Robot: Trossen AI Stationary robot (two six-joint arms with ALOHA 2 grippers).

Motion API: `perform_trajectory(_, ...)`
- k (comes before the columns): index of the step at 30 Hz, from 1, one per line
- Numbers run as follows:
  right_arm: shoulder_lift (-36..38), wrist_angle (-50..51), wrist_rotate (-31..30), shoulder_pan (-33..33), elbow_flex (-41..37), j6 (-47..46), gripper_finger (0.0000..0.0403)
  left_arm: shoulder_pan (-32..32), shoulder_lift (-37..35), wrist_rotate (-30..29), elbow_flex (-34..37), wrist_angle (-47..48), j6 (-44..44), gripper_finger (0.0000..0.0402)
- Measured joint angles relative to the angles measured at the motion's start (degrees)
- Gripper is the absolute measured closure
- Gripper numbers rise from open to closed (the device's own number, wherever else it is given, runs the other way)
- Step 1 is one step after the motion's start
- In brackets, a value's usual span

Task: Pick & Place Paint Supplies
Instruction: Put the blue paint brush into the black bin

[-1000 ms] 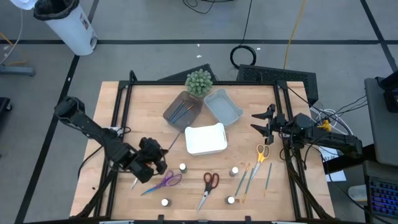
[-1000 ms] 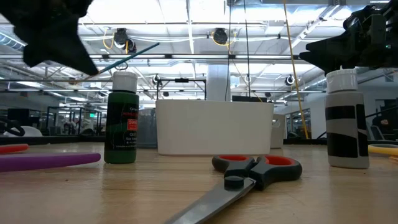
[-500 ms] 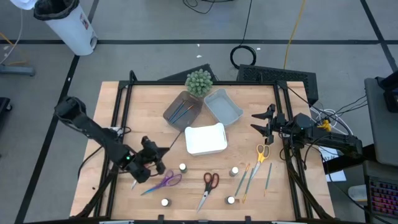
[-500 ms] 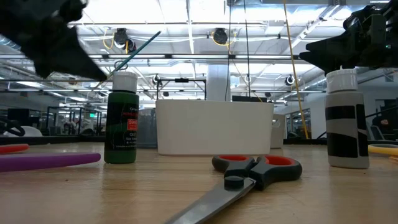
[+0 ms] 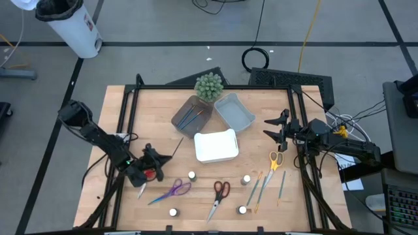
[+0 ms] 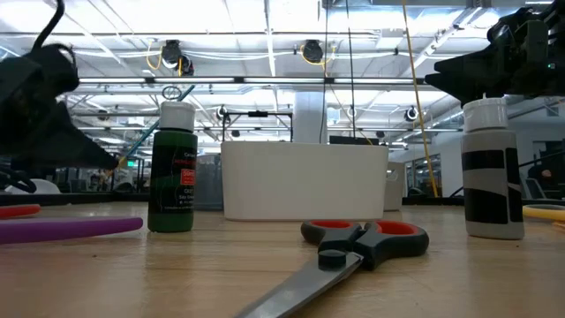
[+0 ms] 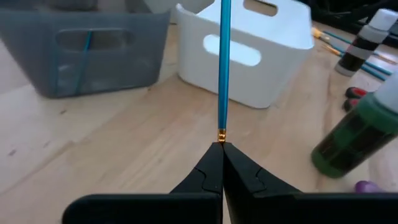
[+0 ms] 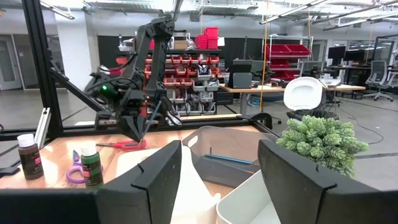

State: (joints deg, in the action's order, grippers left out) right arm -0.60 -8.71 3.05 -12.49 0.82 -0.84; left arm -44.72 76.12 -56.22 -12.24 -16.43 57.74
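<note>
From the high view, the left gripper is over the left part of the table and holds a thin blue brush that points toward the brown tray, where other brushes already lie. I judge that the step in hand is carrying this brush to that tray; the next move calls for bringing it over the tray's rim and lowering it before letting go. The right gripper waits at the right edge with its fingers apart and nothing between them. The white tray stands just beside the path. Purple scissors, red scissors and several bottles remain on the table.

From the low view, a green bottle stands in front of the white tray.

From the left wrist view, the fingers are clenched on the brush end, and the brush points up across the white tray.

From the right wrist view, the green plant stands near the trays.
</note>
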Motion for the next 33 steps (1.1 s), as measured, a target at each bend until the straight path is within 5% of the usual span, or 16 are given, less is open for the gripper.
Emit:
perform_trajectory(23, 0.0, 0.0, 0.0, 0.0, 0.0, 0.0, 0.0196, -0.5, 0.0, 17.8, 2.7, -4.9, -7.3, 0.0401)
perform_trajectory(33, 0.0, 0.0, 0.0, 0.0, 0.0, 0.0, 0.0197, -0.4, 0.0, 9.6, 2.7, -1.1, -5.3, 0.0401)
